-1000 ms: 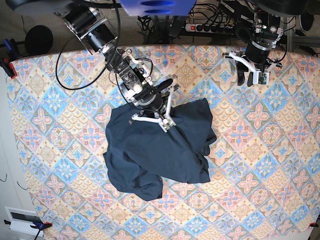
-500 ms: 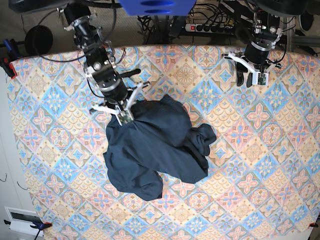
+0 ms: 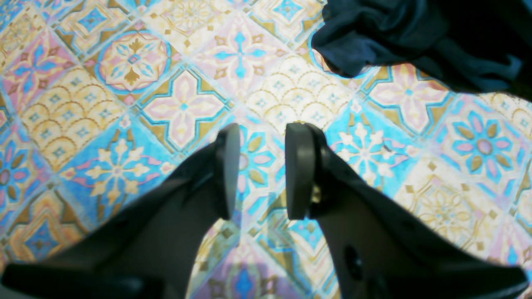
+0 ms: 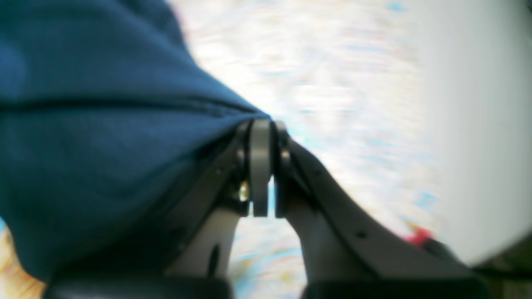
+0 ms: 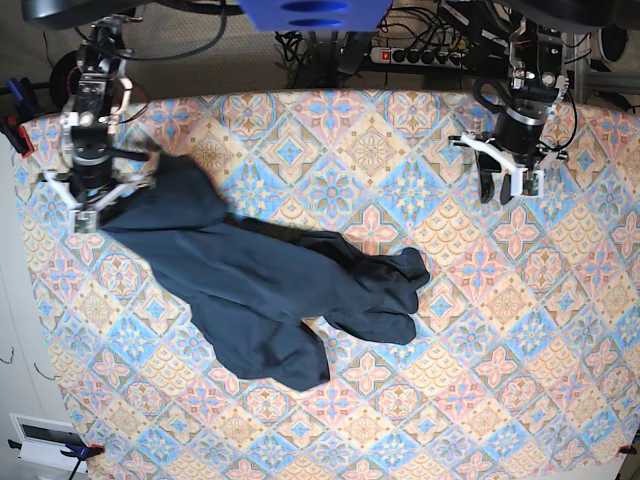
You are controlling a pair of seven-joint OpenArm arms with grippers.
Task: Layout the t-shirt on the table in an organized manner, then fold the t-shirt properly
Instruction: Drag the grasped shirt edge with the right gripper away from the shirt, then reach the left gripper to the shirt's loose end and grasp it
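Observation:
The dark navy t-shirt (image 5: 260, 280) lies stretched in a long crumpled band across the table (image 5: 500, 350), from the back left toward the middle. My right gripper (image 5: 92, 212) is shut on the shirt's left end near the table's left edge. The right wrist view shows the jaws (image 4: 262, 128) pinched on a fold of the blue cloth (image 4: 104, 145). My left gripper (image 5: 505, 185) hovers over bare cloth at the back right, apart from the shirt. In the left wrist view it is open (image 3: 262, 170) and empty over the table (image 3: 124, 104), with the shirt (image 3: 415, 33) at the upper right.
Red clamps (image 5: 15, 135) grip the table's left edge close to my right gripper. A power strip (image 5: 420, 55) and cables lie behind the back edge. A white box (image 5: 45, 440) sits on the floor at the lower left.
My right gripper has pulled the shirt's edge from the middle to the far left, stretching the bundle out. My left gripper has shifted slightly toward the front.

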